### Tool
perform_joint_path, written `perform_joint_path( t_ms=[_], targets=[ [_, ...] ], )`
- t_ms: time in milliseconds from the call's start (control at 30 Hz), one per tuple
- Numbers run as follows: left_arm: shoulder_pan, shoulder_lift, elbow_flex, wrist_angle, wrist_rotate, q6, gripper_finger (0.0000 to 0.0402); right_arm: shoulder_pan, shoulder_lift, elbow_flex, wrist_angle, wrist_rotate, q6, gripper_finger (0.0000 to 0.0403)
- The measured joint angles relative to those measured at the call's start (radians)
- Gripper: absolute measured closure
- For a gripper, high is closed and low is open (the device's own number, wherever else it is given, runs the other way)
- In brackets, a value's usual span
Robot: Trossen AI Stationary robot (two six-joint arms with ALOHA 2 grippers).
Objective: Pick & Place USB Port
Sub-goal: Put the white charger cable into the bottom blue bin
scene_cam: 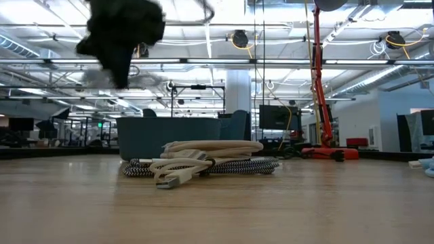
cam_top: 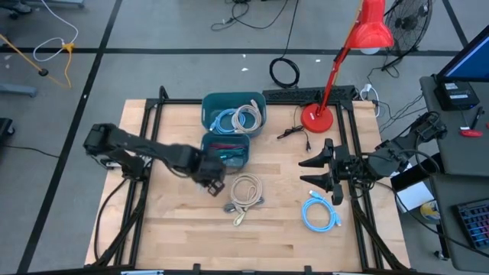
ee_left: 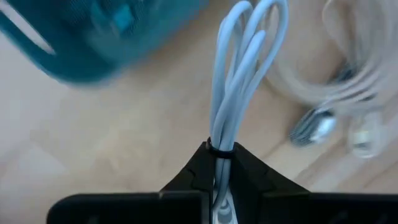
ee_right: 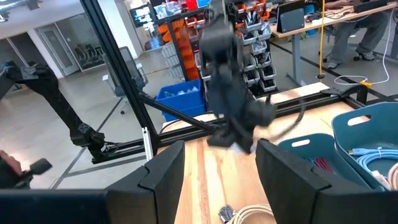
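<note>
My left gripper (cam_top: 215, 182) hovers just off the near side of the near teal bin (cam_top: 226, 150) and is shut on a bundled pale blue cable (ee_left: 239, 81). In the low view it is a dark blur (scene_cam: 119, 35) high above the table. A beige coiled cable (cam_top: 246, 189) lies flat on the wood, resting on a striped cable (scene_cam: 241, 166). A blue coiled cable (cam_top: 319, 213) lies near my right gripper (cam_top: 327, 173), which is open and waits at the table's right side. My left gripper pinches the pale blue cable bundle between its two fingers at the tied part, right by the black tie (ee_left: 221, 149). The loops (ee_left: 255, 25) stick out past the fingertips (ee_left: 196, 163). The fingers point down toward the wood, and the bundle is lifted clear.
A second teal bin (cam_top: 234, 111) at the far side holds coiled cables. A red desk lamp (cam_top: 316, 116) stands at the far right, with a small black cable (cam_top: 294, 133) beside it. Bare wood (cam_top: 183, 229) spreads along the near edge. The black frame rails (cam_top: 145, 137) border both sides.
</note>
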State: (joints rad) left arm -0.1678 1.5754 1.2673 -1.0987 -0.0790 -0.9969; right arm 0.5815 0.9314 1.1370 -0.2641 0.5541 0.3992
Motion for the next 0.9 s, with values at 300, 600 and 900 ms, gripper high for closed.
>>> perform_joint_path(
  t_ms=[300, 600, 900],
  targets=[
    [0.284, 0.061, 0.203, -0.051, -0.108, 0.506, 0.0377, -0.002, 0.006, 0.0, 0.006, 0.026, -0.003, 0.0216],
    [0.377, 0.195, 0.203, -0.054, 0.002, 0.992, 0.0377, -0.002, 0.006, 0.0, 0.01, 0.026, 0.027, 0.0216],
    [0.317, 0.311, 0.204, -0.049, 0.027, 1.077, 0.0377, -0.002, 0.006, 0.0, 0.008, 0.026, 0.045, 0.0216]
  ],
)
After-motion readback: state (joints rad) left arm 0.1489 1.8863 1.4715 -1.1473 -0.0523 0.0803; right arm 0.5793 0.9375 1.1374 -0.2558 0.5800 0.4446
